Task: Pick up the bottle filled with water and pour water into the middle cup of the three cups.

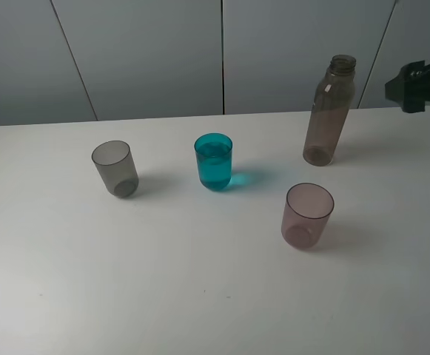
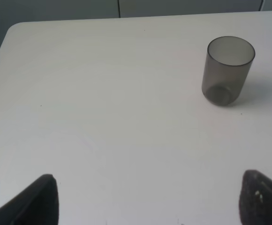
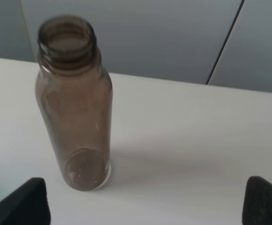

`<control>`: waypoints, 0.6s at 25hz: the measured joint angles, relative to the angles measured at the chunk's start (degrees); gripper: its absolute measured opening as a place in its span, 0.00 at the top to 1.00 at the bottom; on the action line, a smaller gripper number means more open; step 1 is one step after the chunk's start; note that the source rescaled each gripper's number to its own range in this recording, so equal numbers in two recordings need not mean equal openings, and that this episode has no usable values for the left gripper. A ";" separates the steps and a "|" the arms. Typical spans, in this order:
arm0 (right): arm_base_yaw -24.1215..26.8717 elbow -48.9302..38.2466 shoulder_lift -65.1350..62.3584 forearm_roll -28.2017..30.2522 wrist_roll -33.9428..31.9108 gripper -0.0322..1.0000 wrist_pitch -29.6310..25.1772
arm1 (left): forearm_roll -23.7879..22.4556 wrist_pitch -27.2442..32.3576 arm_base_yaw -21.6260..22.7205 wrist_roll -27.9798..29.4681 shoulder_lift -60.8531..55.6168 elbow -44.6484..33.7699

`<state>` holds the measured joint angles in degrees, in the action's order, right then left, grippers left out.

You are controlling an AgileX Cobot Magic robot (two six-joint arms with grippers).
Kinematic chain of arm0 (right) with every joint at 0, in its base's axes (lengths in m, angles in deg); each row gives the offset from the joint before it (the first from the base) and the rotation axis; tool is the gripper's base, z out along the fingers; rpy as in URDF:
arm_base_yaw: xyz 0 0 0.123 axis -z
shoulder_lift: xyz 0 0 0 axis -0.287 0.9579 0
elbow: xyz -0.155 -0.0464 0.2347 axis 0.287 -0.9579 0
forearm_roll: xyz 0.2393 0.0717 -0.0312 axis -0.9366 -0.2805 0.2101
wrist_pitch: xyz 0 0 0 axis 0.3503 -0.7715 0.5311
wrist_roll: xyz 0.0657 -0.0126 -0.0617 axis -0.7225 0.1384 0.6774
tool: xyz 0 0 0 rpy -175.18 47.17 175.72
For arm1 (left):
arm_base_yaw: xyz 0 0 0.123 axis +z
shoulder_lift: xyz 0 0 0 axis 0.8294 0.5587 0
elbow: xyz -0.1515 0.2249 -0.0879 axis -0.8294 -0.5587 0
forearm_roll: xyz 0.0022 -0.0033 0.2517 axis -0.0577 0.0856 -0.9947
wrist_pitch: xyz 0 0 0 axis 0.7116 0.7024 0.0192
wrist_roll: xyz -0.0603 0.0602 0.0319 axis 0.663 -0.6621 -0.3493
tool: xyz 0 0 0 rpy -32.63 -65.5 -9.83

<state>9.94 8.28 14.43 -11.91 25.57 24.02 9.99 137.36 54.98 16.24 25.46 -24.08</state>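
Nearest the front edge of the white table (image 1: 200, 296), to the right of and in front of the small teal-blue translucent plastic tumbler (image 1: 214, 162), stands the pinkish-mauve translucent plastic tumbler (image 1: 306, 215), upright and apart from everything else. The teal tumbler is my landmark: it stands upright in the middle of the three, holding water almost to its rim. Well to its left, at about the same depth, stands the smoky grey translucent plastic tumbler (image 1: 115, 168), upright. Behind and to the right of the teal tumbler, near the table's back edge, the tall slim smoky brown-grey see-through plastic bottle (image 1: 328, 111) stands upright on its base, uncapped, its narrow threaded neck open.

My right gripper (image 3: 145, 201) hangs near the bottle without touching it, its two dark fingertips (image 3: 25, 201) spread wide with bare table between them. My left gripper (image 2: 147, 199) hovers over the table well to the left of the teal tumbler, jaws likewise wide apart, with only the grey tumbler ahead of it.
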 joint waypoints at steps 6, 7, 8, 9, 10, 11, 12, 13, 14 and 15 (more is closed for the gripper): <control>-5.25 6.32 -17.55 -10.24 6.56 0.01 -30.79 | 0.00 0.00 0.00 0.00 0.00 0.00; -5.25 6.32 -20.23 -12.15 8.24 0.01 -34.44 | 0.00 0.00 0.00 0.00 0.00 0.00; -5.25 6.18 -22.32 -13.43 9.69 0.01 -38.48 | 0.00 0.00 0.00 0.00 0.00 0.00; -5.25 5.77 -24.85 -14.60 10.58 0.01 -41.99 | 0.00 0.00 0.00 0.00 0.00 0.00; -5.25 5.39 -27.34 -15.27 11.29 0.01 -44.97 | 0.00 0.00 0.00 0.00 0.00 0.00; -5.25 4.58 -29.88 -15.91 11.64 0.01 -46.80 | 0.00 0.00 0.00 0.00 0.00 0.00; -5.25 3.54 -32.15 -16.23 11.89 0.01 -48.18 | 0.00 0.00 0.00 0.00 0.00 0.00; -5.25 2.23 -35.07 -16.63 12.03 0.01 -49.00 | 0.00 0.00 0.00 0.00 0.00 0.00; -5.25 1.01 -38.17 -17.16 12.19 0.01 -49.38 | 0.00 0.00 0.00 0.00 0.00 0.00; -5.25 -0.52 -40.83 -17.53 12.19 0.01 -49.51 | 0.00 0.00 0.00 0.00 0.00 0.00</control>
<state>4.69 7.76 -26.40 -29.44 37.76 -25.49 9.99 137.36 54.98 16.24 25.46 -24.08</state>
